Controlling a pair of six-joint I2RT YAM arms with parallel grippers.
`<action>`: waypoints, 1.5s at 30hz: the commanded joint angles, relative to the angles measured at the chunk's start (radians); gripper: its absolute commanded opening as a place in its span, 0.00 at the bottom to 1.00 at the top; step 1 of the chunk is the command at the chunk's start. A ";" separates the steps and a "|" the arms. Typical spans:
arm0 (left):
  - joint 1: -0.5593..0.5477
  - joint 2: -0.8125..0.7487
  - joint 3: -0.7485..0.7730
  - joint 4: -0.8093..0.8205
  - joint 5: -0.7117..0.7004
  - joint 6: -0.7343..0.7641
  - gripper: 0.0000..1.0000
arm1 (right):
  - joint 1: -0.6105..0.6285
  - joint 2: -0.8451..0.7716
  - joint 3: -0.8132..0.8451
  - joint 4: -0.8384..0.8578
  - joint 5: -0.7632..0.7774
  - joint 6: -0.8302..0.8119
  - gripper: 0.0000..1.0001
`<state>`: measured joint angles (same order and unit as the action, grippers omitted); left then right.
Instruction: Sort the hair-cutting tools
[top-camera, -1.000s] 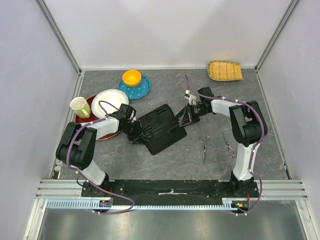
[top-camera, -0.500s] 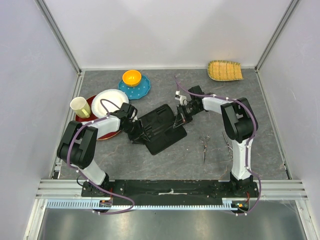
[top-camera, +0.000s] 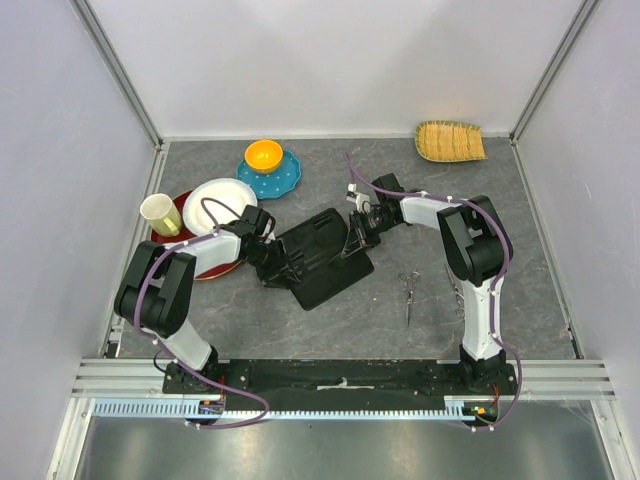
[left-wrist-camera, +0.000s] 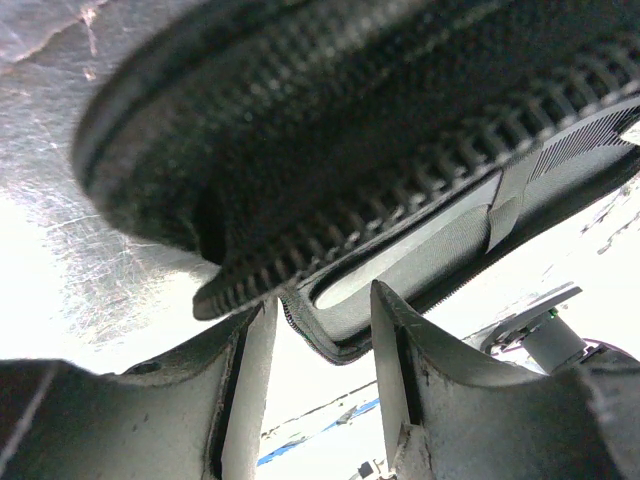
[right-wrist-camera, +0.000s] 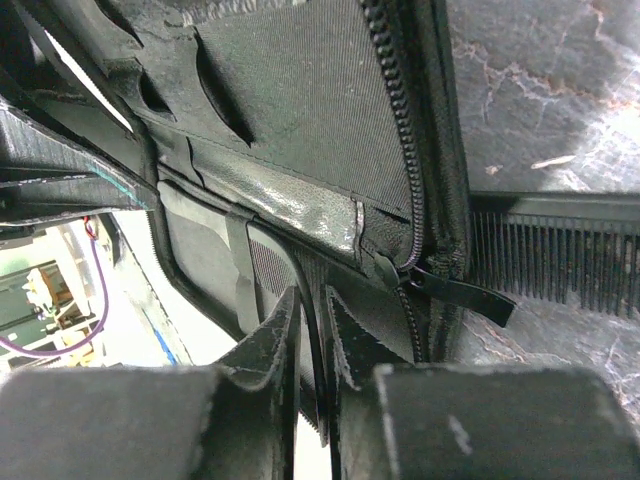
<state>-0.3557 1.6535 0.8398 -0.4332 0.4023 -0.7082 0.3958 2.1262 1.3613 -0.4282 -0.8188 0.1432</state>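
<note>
A black zip case (top-camera: 318, 258) lies half open mid-table. My left gripper (top-camera: 272, 268) is at its left edge, jaws open, with the case's zip corner (left-wrist-camera: 330, 335) between the fingertips (left-wrist-camera: 385, 310). My right gripper (top-camera: 352, 243) is shut on a black comb, which is partly under the strap in the case. A black comb (right-wrist-camera: 560, 265) lies on the table, partly under the case. One pair of silver scissors (top-camera: 408, 288) lies right of the case. A second pair (top-camera: 458, 300) lies partly behind the right arm. The other comb is in my right gripper.
A yellow cup (top-camera: 160, 213) stands on a red plate (top-camera: 177, 205), with a white plate (top-camera: 220, 198) beside it at the left. An orange bowl (top-camera: 264, 155) sits on a blue plate (top-camera: 285, 178) at the back. A woven yellow tray (top-camera: 450, 140) is at the back right.
My right gripper has moved left with the comb, sliding it into the case under the strap. The left gripper has stayed at the case's left edge.
</note>
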 joint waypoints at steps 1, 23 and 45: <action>-0.005 0.058 -0.005 0.103 -0.138 0.049 0.51 | 0.044 0.031 -0.031 0.065 0.118 -0.002 0.22; -0.005 0.066 -0.007 0.087 -0.161 0.026 0.51 | 0.005 -0.072 0.009 -0.044 0.294 0.059 0.52; -0.003 0.012 0.007 0.048 -0.197 0.027 0.52 | -0.068 -0.241 0.018 -0.030 0.633 0.140 0.57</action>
<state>-0.3611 1.6596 0.8516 -0.4023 0.3828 -0.7097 0.3290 1.9579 1.3602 -0.4591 -0.3042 0.2569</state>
